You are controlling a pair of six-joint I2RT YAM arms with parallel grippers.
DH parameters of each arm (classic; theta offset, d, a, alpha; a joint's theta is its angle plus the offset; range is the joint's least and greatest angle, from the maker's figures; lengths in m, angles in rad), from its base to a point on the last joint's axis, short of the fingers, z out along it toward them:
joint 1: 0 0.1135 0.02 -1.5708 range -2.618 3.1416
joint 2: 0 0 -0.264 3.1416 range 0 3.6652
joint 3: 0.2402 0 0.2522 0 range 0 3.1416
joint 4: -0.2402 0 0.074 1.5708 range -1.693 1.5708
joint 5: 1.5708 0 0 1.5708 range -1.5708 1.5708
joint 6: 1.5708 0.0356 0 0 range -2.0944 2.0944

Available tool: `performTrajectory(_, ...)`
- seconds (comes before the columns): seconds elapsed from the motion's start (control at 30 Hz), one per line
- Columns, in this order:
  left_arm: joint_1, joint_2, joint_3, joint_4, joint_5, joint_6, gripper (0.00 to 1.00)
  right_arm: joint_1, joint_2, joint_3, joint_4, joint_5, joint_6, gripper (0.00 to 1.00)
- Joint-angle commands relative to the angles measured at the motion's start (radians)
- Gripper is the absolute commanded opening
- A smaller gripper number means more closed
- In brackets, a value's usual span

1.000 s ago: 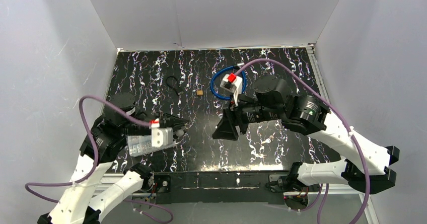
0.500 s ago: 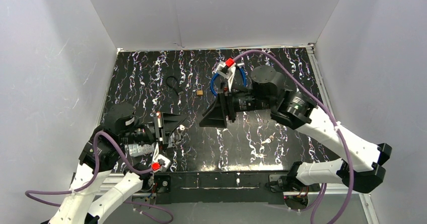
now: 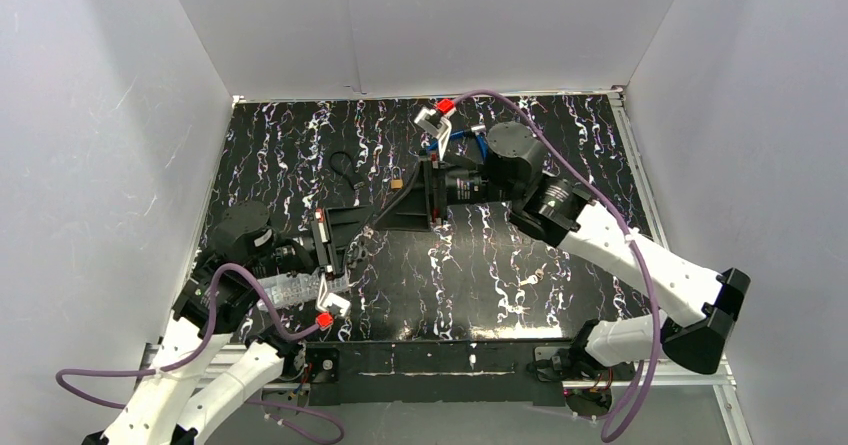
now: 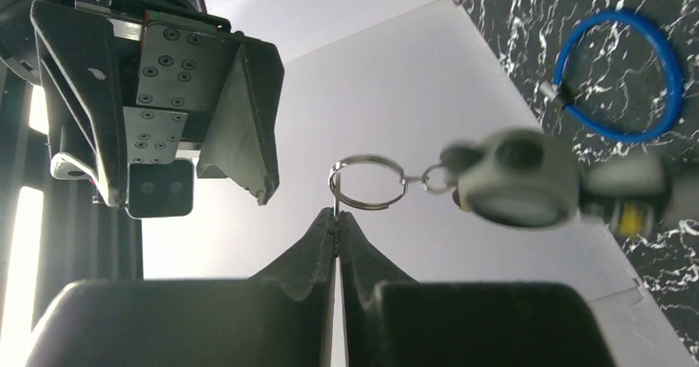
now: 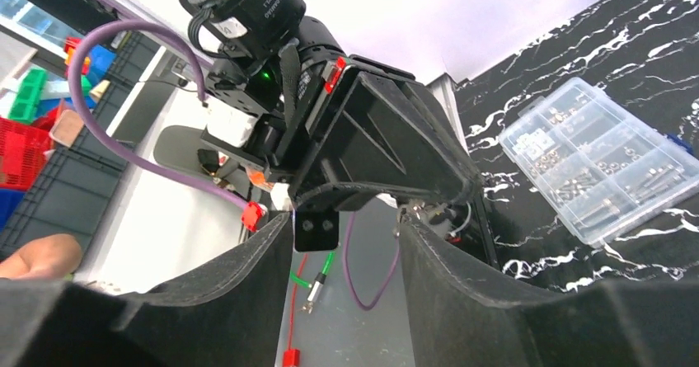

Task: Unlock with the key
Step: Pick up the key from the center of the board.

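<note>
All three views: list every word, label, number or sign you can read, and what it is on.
None can be read in any view.
The grey tag on the key ring: blurred, nothing legible.
The motor on the left arm: pale marks, too small to read.
The padlock: too small to read.
The clear parts box: no label showing.

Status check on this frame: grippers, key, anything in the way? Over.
Left gripper shut, pinching the key ring at its tips. Right gripper open, facing it close, holding nothing. Padlock on the mat, apart from both. Nothing between the grippers.
</note>
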Motion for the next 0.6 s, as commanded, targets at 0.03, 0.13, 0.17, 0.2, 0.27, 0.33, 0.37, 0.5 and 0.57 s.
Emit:
performTrajectory(0.03, -0.004, 0.014, 0.002, 0.094, -0.049, 0.13, 0.0, -0.01, 0.047, -0.026, 0.165, -0.029, 0.068, 0.54)
performTrajectory(0.13, -0.004, 0.017, 0.011, 0.095, -0.068, 0.122, 0.0, -0.015, 0.063, -0.035, 0.185, -0.034, 0.082, 0.49)
performTrajectory(0.17, -0.004, 0.017, 0.011, 0.096, -0.073, 0.12, 0.0, -0.016, 0.064, -0.039, 0.185, -0.031, 0.083, 0.48)
performTrajectory(0.2, -0.004, 0.017, 0.012, 0.098, -0.077, 0.117, 0.0, -0.018, 0.063, -0.047, 0.185, -0.028, 0.084, 0.48)
performTrajectory(0.27, -0.004, 0.015, 0.01, 0.1, -0.082, 0.116, 0.0, -0.025, 0.053, -0.063, 0.19, -0.018, 0.087, 0.47)
performTrajectory(0.33, -0.004, 0.013, 0.006, 0.1, -0.084, 0.116, 0.0, -0.033, 0.042, -0.082, 0.198, -0.007, 0.092, 0.47)
performTrajectory(0.37, -0.004, 0.011, 0.004, 0.1, -0.084, 0.118, 0.0, -0.038, 0.039, -0.088, 0.204, -0.007, 0.096, 0.47)
performTrajectory(0.5, -0.005, 0.011, -0.001, 0.101, -0.086, 0.127, 0.0, -0.046, 0.052, -0.093, 0.244, -0.029, 0.131, 0.44)
performTrajectory(0.57, -0.005, 0.013, -0.003, 0.104, -0.089, 0.128, 0.0, -0.046, 0.068, -0.093, 0.282, -0.051, 0.155, 0.43)
